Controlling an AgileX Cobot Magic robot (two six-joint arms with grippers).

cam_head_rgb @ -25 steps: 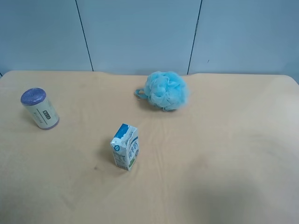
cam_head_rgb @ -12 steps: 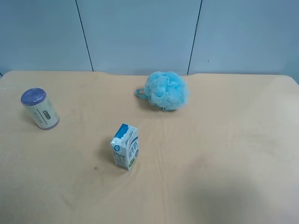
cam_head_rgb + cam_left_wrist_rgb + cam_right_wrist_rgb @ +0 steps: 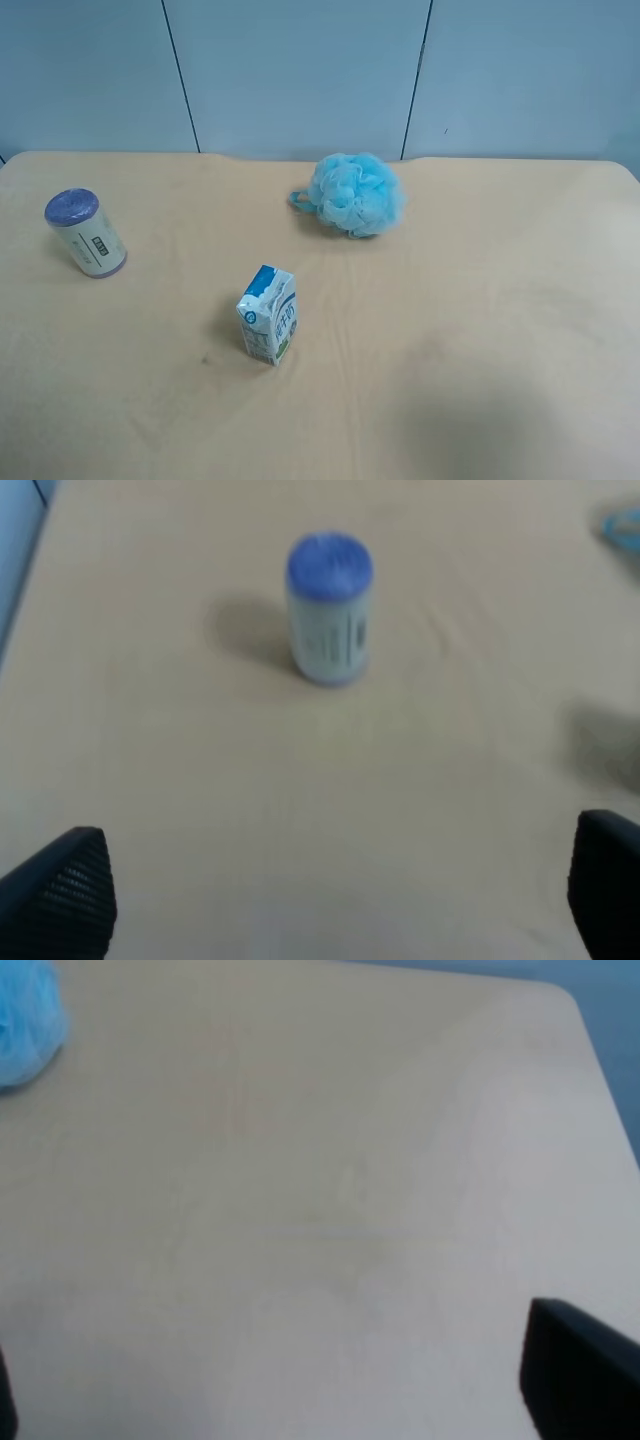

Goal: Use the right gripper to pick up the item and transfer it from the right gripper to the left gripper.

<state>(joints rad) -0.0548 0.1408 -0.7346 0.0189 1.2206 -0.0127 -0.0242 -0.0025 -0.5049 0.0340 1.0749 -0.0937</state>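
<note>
The item (image 3: 85, 233), a cream roll with a purple end, stands tilted at the far left of the table in the exterior high view; no arm shows there. In the left wrist view the item (image 3: 330, 610) is ahead of my left gripper (image 3: 340, 890) and well apart from it. That gripper is open, its black fingers (image 3: 60, 895) wide and nothing between them. My right gripper (image 3: 270, 1370) is open too, one black finger (image 3: 580, 1370) at the frame corner over bare tabletop, with the item out of that view.
A blue-white milk carton (image 3: 268, 315) stands near the table's middle. A fluffy blue bath sponge (image 3: 355, 193) lies toward the back, and its edge (image 3: 25, 1020) shows in the right wrist view. The tan table (image 3: 480, 330) ends at a blue wall behind.
</note>
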